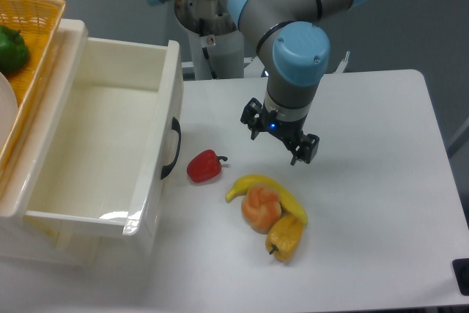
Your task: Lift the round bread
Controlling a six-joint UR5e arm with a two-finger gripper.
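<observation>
Round bread (pixel 261 208): sits on the white worktop (pixel 366 181), wedged against the banana (pixel 269 190) and the yellow-orange pepper (pixel 286 237).
Gripper (pixel 280 141): hovers above and behind the bun, fingers spread, holding nothing.
Risk: probably a finger catches the banana, or shoves the glossy bun sideways.
Hard to see: the bun's far edge touching the banana, and fingertip detail.
</observation>
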